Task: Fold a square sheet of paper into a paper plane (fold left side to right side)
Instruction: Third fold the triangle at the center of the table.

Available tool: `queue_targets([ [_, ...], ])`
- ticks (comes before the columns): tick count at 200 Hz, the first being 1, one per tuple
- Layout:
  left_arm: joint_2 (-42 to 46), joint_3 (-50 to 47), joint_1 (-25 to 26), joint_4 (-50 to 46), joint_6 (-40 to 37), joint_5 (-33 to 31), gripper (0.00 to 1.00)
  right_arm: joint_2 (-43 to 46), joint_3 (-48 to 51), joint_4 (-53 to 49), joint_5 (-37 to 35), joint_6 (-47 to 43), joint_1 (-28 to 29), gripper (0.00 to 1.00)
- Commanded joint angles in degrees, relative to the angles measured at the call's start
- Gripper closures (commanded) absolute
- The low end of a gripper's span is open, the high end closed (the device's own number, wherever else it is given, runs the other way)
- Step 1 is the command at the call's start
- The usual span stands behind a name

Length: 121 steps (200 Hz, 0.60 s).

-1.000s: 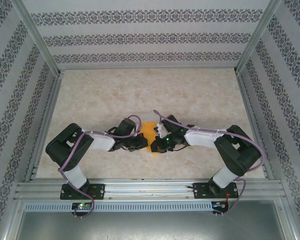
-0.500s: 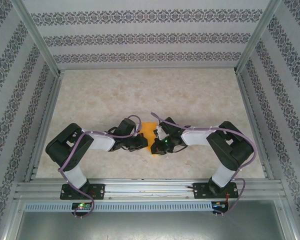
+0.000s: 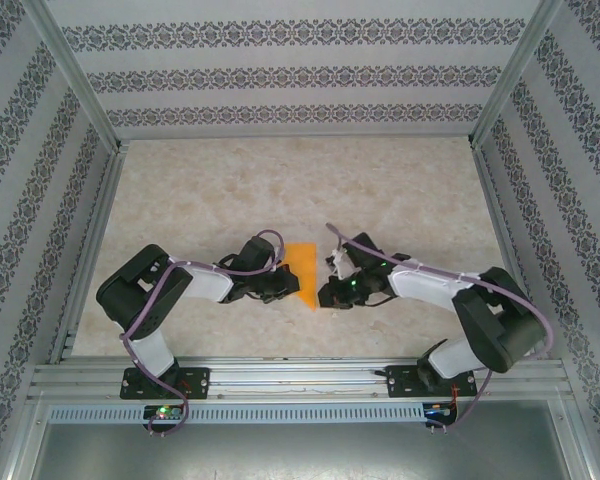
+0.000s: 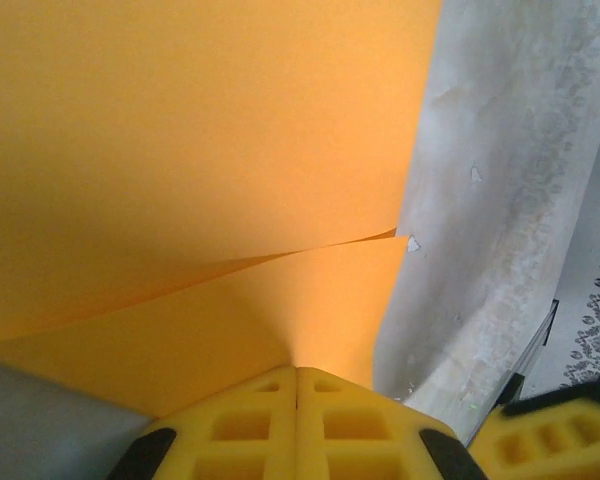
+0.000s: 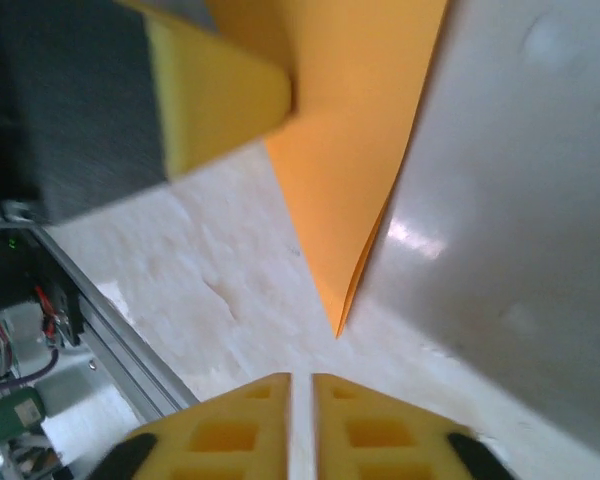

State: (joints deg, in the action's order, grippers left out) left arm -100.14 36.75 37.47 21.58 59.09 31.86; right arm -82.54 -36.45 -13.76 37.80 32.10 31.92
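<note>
The orange sheet of paper (image 3: pixel 302 268) lies mid-table between the arms, folded in layers into a wedge whose point faces the near edge. Its layers (image 4: pixel 200 150) spread out close in front of the left wrist camera. My left gripper (image 3: pixel 280 285) is shut on the paper's left edge, the yellow fingers (image 4: pixel 340 420) pressed together with the paper pinched at their tips. My right gripper (image 5: pixel 300 378) hovers just short of the paper's pointed tip (image 5: pixel 337 325), its jaws a narrow slit apart with nothing between them. The left gripper's yellow finger (image 5: pixel 215 95) shows on the paper.
The beige marbled tabletop (image 3: pixel 280 190) stretches to the far patterned wall. Aluminium rails (image 3: pixel 290 378) run along the near edge and up both sides. My right gripper's finger (image 4: pixel 550 435) sits low at the paper's right.
My right gripper has drawn back to the right off the paper and parted its jaws slightly, uncovering more orange. The left gripper keeps its hold in place.
</note>
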Motion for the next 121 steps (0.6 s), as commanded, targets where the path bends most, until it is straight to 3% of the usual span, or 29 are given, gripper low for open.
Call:
queue_targets([
  [1, -4.85, -0.43, 3.48, -0.06, 2.25, -5.64, 1.00, 2.58, -0.38, -1.36, 0.40, -5.59, -3.84, 0.72],
  [22, -4.64, -0.01, 3.66, 1.05, 2.86, -5.93, 1.00, 2.20, -0.37, 2.17, -0.59, -7.20, -5.61, 0.57],
  [40, -3.89, -0.28, 3.66, 3.76, 3.63, -6.19, 0.93, -0.12, -1.14, 5.49, -0.80, -7.93, -5.73, 0.53],
  [77, 0.24, -0.65, 2.82, 6.40, 2.26, -7.49, 0.78, -4.97, -2.23, 11.04, -1.17, -7.69, -5.60, 0.50],
  [121, 8.72, -1.52, -1.30, -1.00, -3.51, -10.25, 0.65, -9.91, -3.35, 15.79, -0.05, -7.60, -4.96, 0.50],
])
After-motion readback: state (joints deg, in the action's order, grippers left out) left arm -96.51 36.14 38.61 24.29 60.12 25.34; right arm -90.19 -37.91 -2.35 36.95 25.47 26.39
